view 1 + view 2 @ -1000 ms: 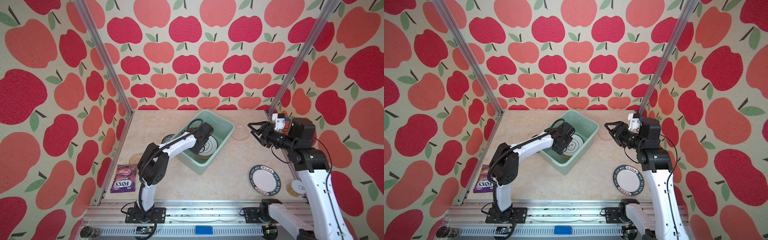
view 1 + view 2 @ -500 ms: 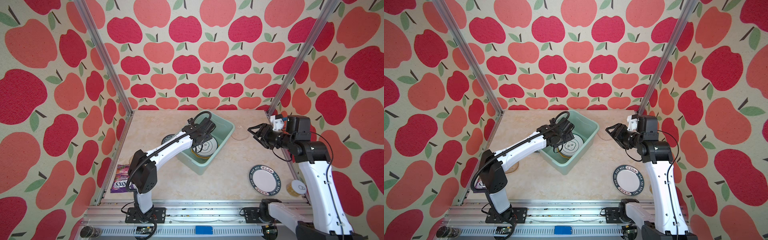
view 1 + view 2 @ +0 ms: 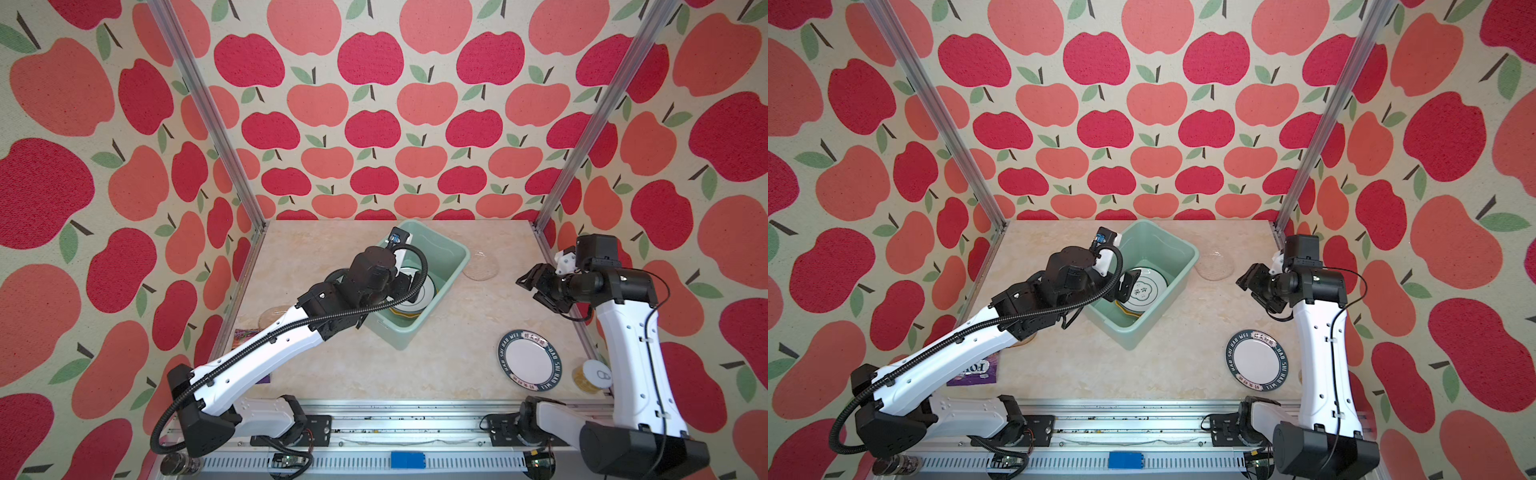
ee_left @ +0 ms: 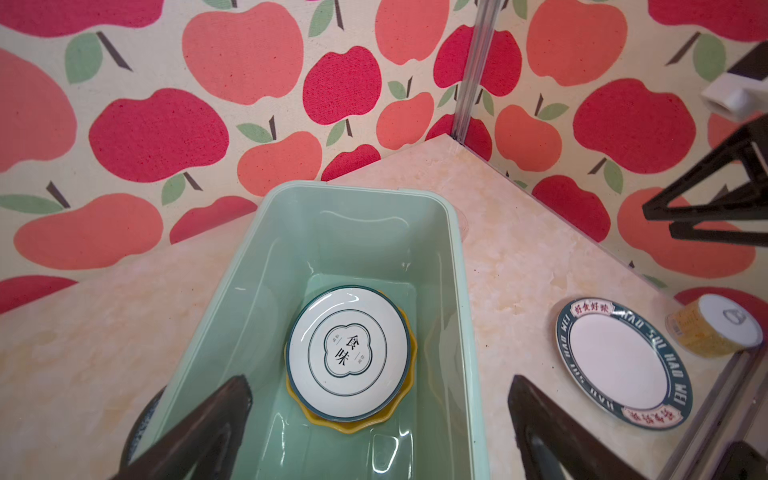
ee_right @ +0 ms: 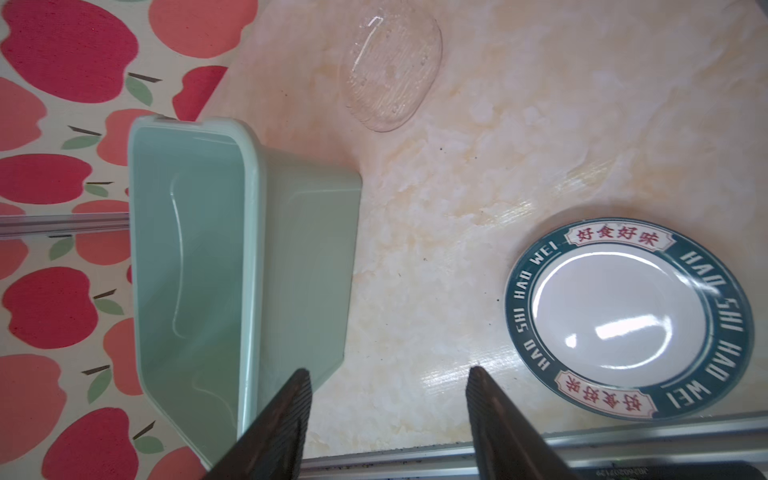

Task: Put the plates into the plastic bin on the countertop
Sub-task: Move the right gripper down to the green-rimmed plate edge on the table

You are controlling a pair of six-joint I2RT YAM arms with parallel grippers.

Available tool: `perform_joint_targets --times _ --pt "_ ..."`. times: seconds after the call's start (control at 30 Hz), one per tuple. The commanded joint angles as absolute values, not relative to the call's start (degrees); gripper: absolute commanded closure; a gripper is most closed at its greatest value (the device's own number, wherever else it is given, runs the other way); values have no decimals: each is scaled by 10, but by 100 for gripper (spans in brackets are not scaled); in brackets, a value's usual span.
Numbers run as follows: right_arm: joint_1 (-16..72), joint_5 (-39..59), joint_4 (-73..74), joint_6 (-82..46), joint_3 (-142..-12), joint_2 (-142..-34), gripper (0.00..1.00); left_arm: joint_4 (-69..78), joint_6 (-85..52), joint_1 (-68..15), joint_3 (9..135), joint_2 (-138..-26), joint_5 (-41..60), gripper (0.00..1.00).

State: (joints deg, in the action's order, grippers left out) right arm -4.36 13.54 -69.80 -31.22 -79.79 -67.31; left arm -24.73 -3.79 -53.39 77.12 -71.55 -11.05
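While emblem plate [image 4: 348, 353] lies on yellow plate [image 4: 351, 426] inside bin [image 4: 357, 237], left jaws hang wide, empty above it; right jaws near bin, apart, empty.

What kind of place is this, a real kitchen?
Probably a robot test booth, not a kitchen: apple-print walls on aluminium posts enclose a countertop, and the left arm and right arm stand on a front rail.
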Motion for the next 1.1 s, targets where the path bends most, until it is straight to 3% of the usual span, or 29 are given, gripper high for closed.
perform_joint_targets --times 0.0,0.07,0.23,0.6,1.07 --pt "-50 80 -777 -254 -769 -677 30 -258 88 -538 763 -703 21 1" --pt "-51 49 -783 -244 -749 -669 21 -286 110 -545 776 -711 60 1" --pt "-63 3 -777 -247 -678 -651 12 -305 131 -570 805 -755 109 0" --pt "-129 -36 -695 -282 -514 -637 12 -299 194 -625 863 -874 186 0" --pt "-193 -73 -630 -361 -431 -628 14 -227 156 -656 922 -991 210 1"
